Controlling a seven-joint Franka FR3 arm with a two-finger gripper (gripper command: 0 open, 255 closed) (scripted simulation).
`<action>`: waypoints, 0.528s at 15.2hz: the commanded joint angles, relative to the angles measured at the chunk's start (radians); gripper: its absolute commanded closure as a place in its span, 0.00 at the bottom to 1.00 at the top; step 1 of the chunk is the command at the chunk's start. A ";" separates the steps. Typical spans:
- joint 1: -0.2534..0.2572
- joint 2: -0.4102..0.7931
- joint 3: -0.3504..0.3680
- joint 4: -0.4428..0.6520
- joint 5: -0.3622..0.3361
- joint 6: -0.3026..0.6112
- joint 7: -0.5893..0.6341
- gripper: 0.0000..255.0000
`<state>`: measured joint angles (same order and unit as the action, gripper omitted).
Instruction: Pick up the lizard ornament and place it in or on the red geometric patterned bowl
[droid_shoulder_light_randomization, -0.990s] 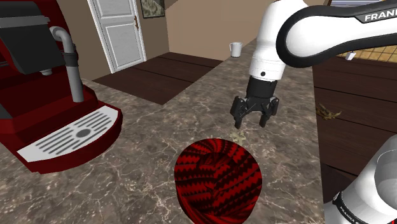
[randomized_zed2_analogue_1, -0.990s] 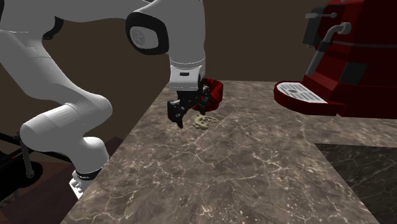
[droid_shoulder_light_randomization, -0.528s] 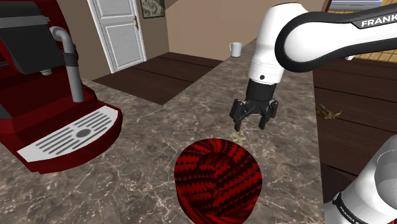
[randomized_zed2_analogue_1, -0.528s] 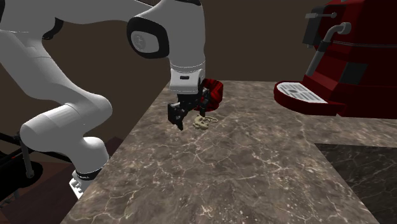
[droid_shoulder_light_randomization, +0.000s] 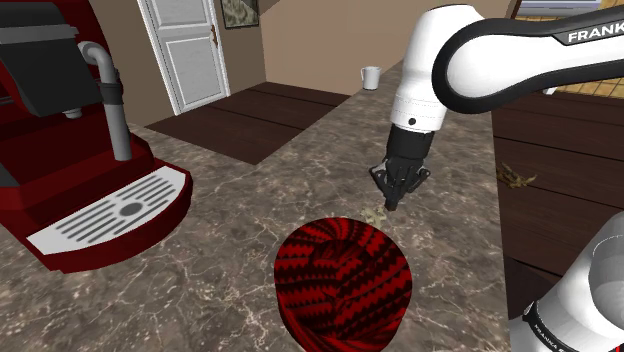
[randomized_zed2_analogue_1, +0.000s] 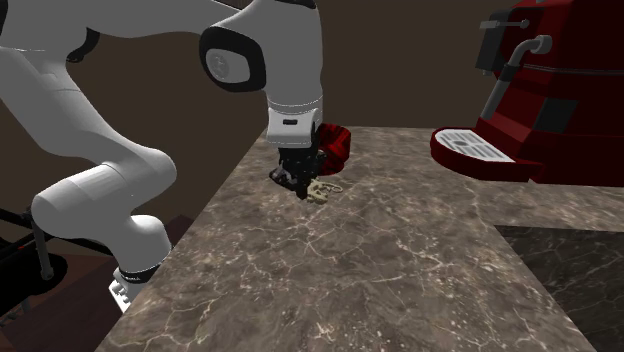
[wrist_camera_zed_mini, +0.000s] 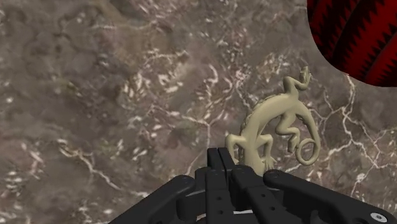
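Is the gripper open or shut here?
Shut, on nothing: the gripper has its fingers meeting in the wrist view, the lizard ornament lying beside them.

Flat, even light lies on the marbled surface (droid_shoulder_light_randomization: 250, 200) in the shoulder view, bright on the white door (droid_shoulder_light_randomization: 185, 50). The second exterior view is dimmer; the white arm (randomized_zed2_analogue_1: 100, 190) shades to grey underneath. The black hand (wrist_camera_zed_mini: 219, 154) carries a faint grey sheen.

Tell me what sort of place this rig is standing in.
Most likely a home kitchen or coffee corner. A brown marbled stone countertop carries a red espresso machine with a drip grille, a white mug stands farther back, and a white panelled door shows beyond.
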<state>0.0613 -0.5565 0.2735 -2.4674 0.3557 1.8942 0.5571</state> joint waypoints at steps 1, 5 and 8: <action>0.000 0.000 0.000 0.000 0.000 0.000 0.000 1.00; 0.002 0.009 0.046 0.024 -0.023 -0.003 0.064 0.00; -0.006 0.065 0.190 0.114 -0.106 -0.024 0.258 0.00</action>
<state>0.0617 -0.5161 0.4183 -2.3864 0.2814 1.8760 0.7477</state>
